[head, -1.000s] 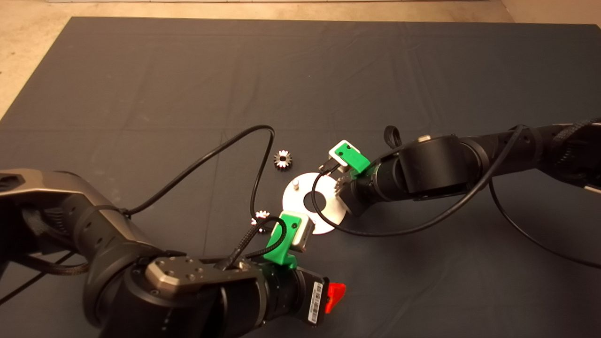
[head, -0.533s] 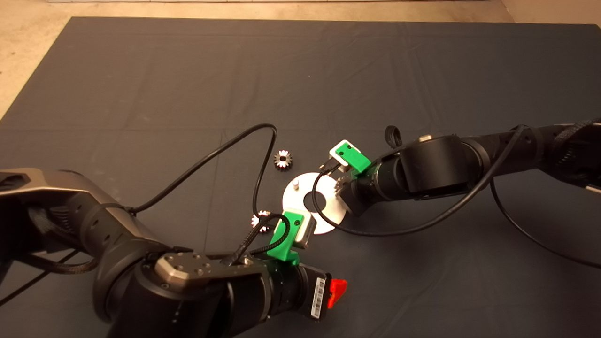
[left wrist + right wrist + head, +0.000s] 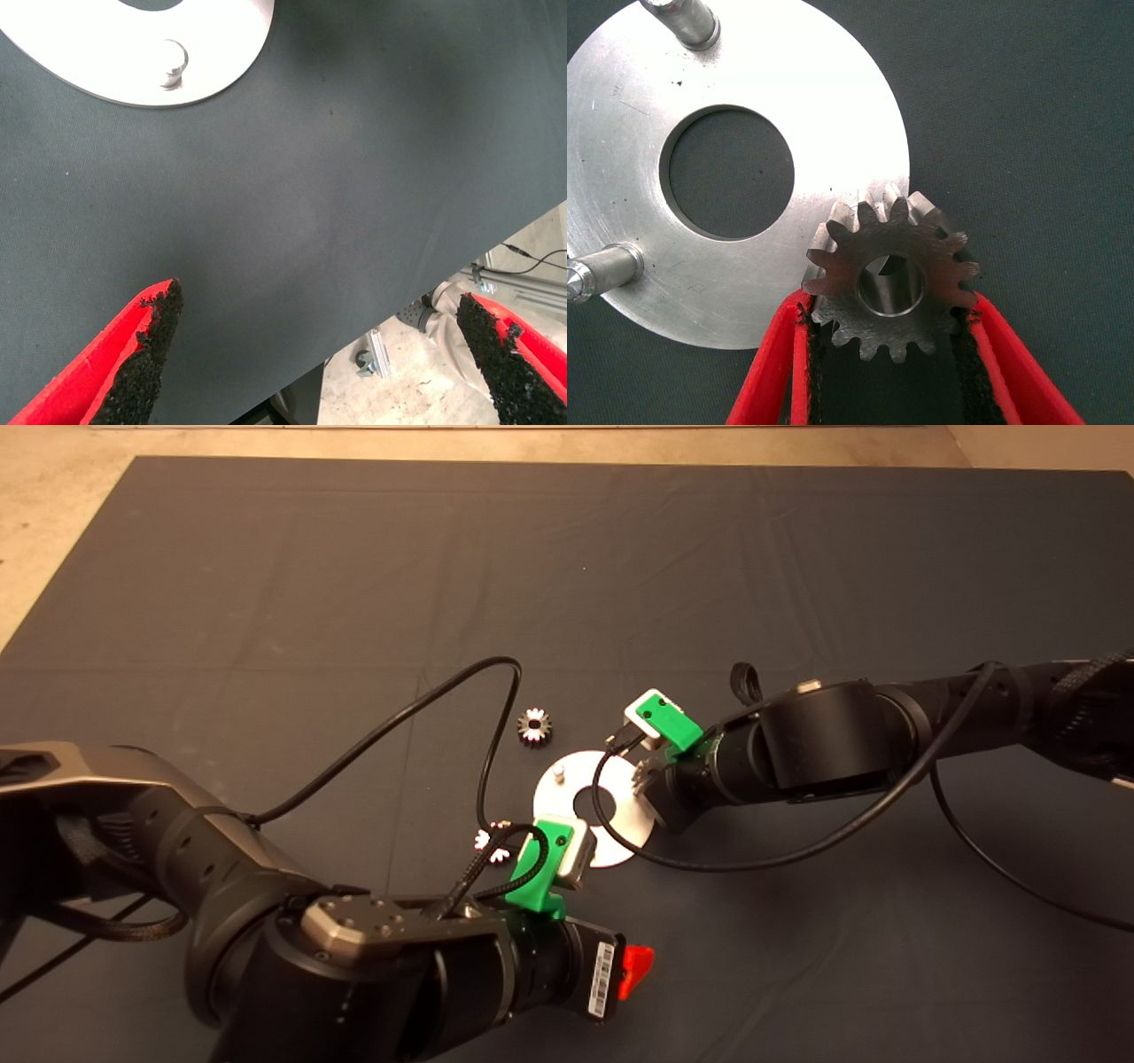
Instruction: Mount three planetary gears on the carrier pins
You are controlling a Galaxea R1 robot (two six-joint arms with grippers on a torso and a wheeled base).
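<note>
**A:** Right arm is in from the right edge of the dark mat (image 3: 266, 584), over the flat round silver-white disc (image 3: 625, 831) near the mat's middle. What is the right gripper (image 3: 890, 350) doing?

**B:** Its red fingers (image 3: 775, 367) are clamped on either side of a small toothed dark metal spur gear (image 3: 890, 274). The gear lies flat over the disc's rim, and through its round bore only its inner wall and dark mat show, so the bore isn't in line with a carrier pin. It is not seated.

**A:** The pins?

**B:** Two short silvery cylindrical pins stand bare on the disc in the right wrist view, one (image 3: 687, 22) and another (image 3: 598, 270), either side of the big central hole.

**A:** And the remaining gears?

**B:** One gear (image 3: 533, 726) lies on the mat just beyond the disc, toward the far edge, apart from it. Another gear (image 3: 493, 841) lies beside the disc on its left, partly hidden by a black cable (image 3: 416, 708).

**A:** Left arm?

**B:** The left gripper (image 3: 328, 354) hovers by the disc's near side, fingers (image 3: 142, 341) spread wide with nothing but mat between them. One bare pin (image 3: 173, 66) shows there.
</note>
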